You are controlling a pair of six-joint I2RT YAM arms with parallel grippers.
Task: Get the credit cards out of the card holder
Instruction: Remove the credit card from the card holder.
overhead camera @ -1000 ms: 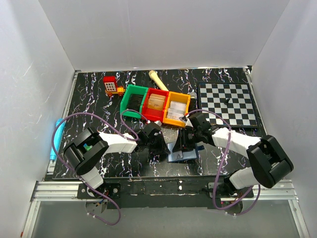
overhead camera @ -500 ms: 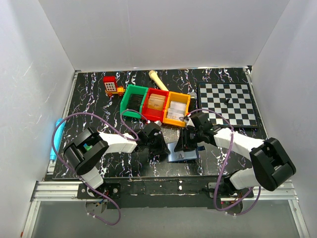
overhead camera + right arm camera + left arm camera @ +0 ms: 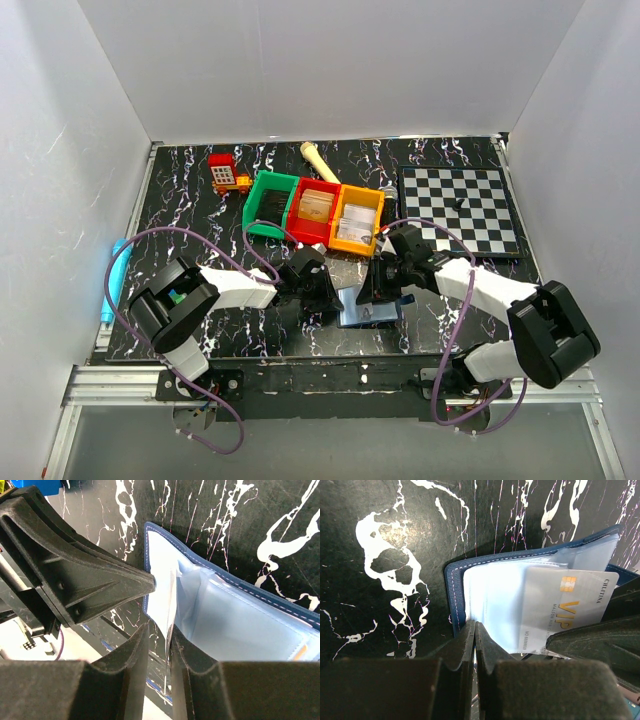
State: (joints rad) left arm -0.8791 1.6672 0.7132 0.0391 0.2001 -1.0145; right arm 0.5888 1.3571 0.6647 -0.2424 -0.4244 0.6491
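The navy card holder (image 3: 368, 310) lies open on the black marbled table between the two arms, its pale blue inside up. My left gripper (image 3: 325, 296) is shut on the holder's left edge, as the left wrist view (image 3: 475, 628) shows. A silver VIP card (image 3: 565, 607) sticks out of a clear sleeve of the holder (image 3: 454, 582). My right gripper (image 3: 381, 287) is over the holder's middle. In the right wrist view its jaws (image 3: 160, 645) stand a narrow gap apart around a thin pale card edge (image 3: 168, 610), which lies against the right finger.
Green (image 3: 270, 205), red (image 3: 315, 210) and orange (image 3: 357, 218) bins stand just behind the grippers. A chessboard (image 3: 458, 208) lies at the back right. A red and yellow toy (image 3: 226, 172) and a cream cylinder (image 3: 317, 160) are at the back. A light blue roll (image 3: 115, 275) lies at the left edge.
The right arm's forearm has shifted slightly rightward and down while its gripper stays at the holder. The left arm and the holder have not visibly moved.
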